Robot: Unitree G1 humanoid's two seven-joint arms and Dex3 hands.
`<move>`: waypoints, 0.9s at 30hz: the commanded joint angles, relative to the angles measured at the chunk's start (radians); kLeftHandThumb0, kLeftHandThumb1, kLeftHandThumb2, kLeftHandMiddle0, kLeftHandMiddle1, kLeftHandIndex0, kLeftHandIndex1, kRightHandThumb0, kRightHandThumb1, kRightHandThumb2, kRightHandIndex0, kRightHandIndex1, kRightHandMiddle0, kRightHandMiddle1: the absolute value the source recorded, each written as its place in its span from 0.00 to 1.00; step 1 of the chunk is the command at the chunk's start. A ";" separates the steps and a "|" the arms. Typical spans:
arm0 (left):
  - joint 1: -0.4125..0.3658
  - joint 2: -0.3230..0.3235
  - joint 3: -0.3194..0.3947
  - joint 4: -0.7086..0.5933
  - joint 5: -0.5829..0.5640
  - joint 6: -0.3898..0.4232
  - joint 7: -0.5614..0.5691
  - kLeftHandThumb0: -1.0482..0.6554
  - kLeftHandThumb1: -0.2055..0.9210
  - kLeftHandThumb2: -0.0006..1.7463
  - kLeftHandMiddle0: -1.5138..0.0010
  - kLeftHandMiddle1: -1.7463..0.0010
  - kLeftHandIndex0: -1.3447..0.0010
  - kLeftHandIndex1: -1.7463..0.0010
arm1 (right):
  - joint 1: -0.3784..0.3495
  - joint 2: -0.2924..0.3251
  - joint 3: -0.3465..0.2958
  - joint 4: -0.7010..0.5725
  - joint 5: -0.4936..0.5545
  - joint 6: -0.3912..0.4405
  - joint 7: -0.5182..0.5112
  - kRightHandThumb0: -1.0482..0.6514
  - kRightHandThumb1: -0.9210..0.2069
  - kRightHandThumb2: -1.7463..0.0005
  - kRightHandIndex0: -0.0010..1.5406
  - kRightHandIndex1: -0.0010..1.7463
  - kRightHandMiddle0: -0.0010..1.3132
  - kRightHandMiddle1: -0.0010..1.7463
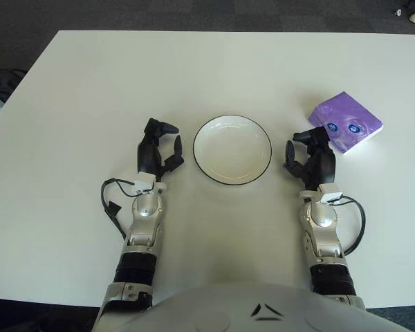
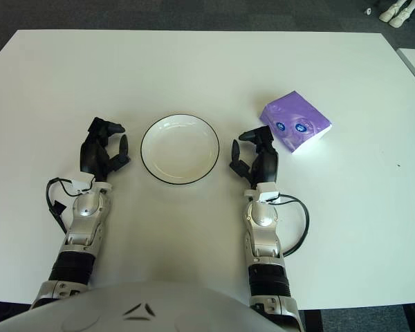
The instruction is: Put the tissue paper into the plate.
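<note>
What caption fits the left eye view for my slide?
Empty white plate centered between open left hand and right hand; purple tissue pack waits right of the plate.

Bright, even overhead light on white table; soft shadows, mild glare, sharp focus throughout.

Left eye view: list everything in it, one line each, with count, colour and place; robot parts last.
table: one, white, fills most of the view.
plate: one, white with a dark rim, empty, centre of the table between the hands.
tissue paper: one pack, purple, on the table right of the plate, just beyond the right hand.
left hand: one, black, fingers relaxed, holding nothing, left of the plate.
right hand: one, black, fingers relaxed, holding nothing, between plate and tissue paper.
</note>
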 commanded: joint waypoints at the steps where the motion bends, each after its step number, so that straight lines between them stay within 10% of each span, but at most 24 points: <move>1: 0.091 0.012 0.007 0.116 0.004 0.016 -0.011 0.38 0.73 0.54 0.54 0.26 0.72 0.00 | 0.069 0.004 0.004 0.033 -0.027 0.019 -0.013 0.38 0.27 0.46 0.39 0.76 0.29 1.00; 27: 0.078 0.015 0.010 0.140 -0.009 -0.002 -0.011 0.38 0.70 0.56 0.55 0.24 0.70 0.00 | 0.042 -0.096 -0.014 -0.006 -0.384 -0.186 -0.272 0.38 0.28 0.45 0.42 0.76 0.30 1.00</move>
